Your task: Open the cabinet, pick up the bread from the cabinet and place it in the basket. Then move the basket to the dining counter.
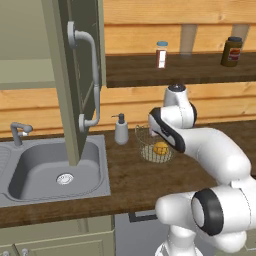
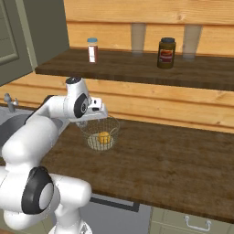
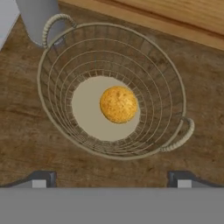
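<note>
Sage-green panels belong to the large wall cabinet (image 1: pixel 75 75); its door with the long curved silver bar handle (image 1: pixel 90 80) is seen swung open over the grey steel sink (image 1: pixel 55 172). Below it, the dark brown wood-grain worktop (image 2: pixel 173 160) carries the small round basket of thin pale wire mesh (image 3: pixel 111 89), which stands upright just beside the grey soap dispenser (image 1: pixel 121 130). Two small rope loop handles are seen on opposite sides of its rim. Inside, on the flat pale bottom, the small roundish yellow-orange bread (image 3: pixel 118 104) is lying, so this part of the task is judged as done.

The white arm's two-finger gripper (image 3: pixel 111 181) hangs above the basket with its fingers spread wide and nothing between them.

The basket is judged light but not very stiff; thin wire may bend if it is squeezed hard. The smooth rim could slip. A hold on the rim wall near one loop handle is advised, with one finger inside and one outside. The bread is loose and can roll, so the basket should be kept level when it is carried to the dining counter.
</note>
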You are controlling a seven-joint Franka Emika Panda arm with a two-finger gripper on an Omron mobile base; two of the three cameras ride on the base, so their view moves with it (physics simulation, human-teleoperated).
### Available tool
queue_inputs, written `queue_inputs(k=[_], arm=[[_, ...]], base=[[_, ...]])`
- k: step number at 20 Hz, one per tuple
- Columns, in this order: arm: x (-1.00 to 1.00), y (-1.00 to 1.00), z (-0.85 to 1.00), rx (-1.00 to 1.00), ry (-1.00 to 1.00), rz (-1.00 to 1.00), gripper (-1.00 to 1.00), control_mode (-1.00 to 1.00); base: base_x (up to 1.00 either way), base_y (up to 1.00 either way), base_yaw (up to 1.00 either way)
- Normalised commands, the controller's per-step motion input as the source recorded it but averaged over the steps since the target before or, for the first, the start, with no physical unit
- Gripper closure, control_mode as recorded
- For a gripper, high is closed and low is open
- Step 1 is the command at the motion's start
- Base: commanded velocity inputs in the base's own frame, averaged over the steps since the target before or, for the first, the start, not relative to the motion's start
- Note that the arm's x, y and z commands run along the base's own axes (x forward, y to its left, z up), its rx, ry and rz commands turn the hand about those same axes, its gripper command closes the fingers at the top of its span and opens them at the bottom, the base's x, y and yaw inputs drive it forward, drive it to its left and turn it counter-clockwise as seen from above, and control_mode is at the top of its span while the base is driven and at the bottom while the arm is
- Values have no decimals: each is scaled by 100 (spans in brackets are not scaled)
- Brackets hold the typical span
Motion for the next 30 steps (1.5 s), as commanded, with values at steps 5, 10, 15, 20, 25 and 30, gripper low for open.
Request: queue_inputs(k=[5, 10, 15, 20, 25, 30], arm=[[0, 8, 5, 0, 2, 0, -100, -100], [0, 40, -3, 0, 4, 6, -100, -100], [0, 44, -7, 1, 5, 11, -100, -100], [18, 44, -27, 1, 9, 10, -100, -100], [31, 7, -29, 0, 3, 5, -100, -100], [51, -18, -50, 0, 0, 2, -100, -100]], base=[[0, 0, 0], [0, 0, 0], [0, 0, 0], [0, 0, 0], [0, 0, 0], [0, 0, 0]])
